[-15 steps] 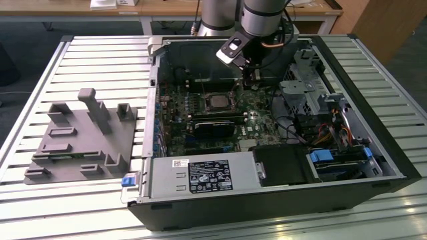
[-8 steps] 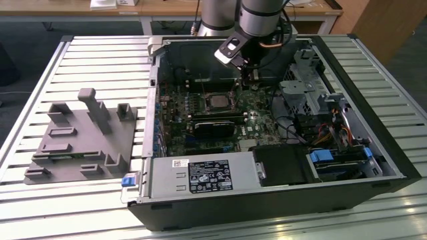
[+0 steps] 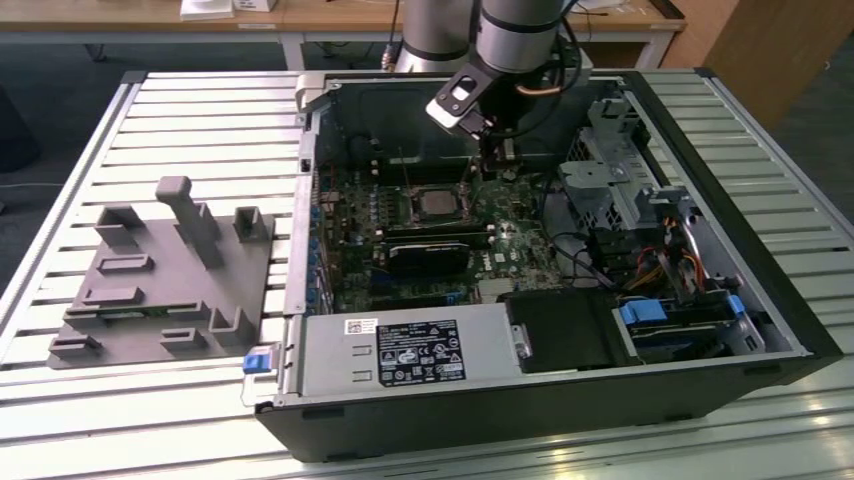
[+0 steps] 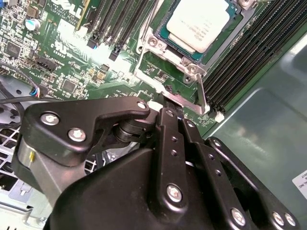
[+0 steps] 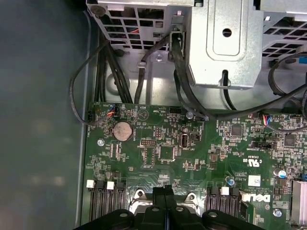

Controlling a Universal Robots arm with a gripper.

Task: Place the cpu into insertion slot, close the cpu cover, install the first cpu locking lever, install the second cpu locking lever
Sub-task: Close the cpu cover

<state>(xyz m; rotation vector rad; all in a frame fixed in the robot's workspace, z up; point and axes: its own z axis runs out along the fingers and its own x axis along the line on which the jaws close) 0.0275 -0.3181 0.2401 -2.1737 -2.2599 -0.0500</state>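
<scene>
The cpu (image 4: 198, 23), a pale square chip, lies in the insertion slot (image 4: 166, 31) on the green motherboard; the exterior view shows it mid-board (image 3: 434, 203). The silvery cpu cover (image 4: 154, 42) stands open beside it, the chip lying uncovered. A thin wire locking lever (image 4: 201, 91) runs from the socket's corner toward my gripper (image 4: 167, 103). The black fingers are shut together, their tips at the edge of the raised cover beside the socket. In the first wrist view the shut fingertips (image 5: 164, 192) sit at the socket's edge. In the exterior view my gripper (image 3: 497, 158) hangs just behind the socket.
Long black memory slots (image 4: 240, 52) flank the socket. A black card (image 3: 427, 250) sits in front of it, a power supply (image 3: 400, 352) nearer still. A metal drive cage (image 3: 607, 180) and cables (image 5: 108, 72) stand close by. A grey fixture (image 3: 167, 270) lies outside the case.
</scene>
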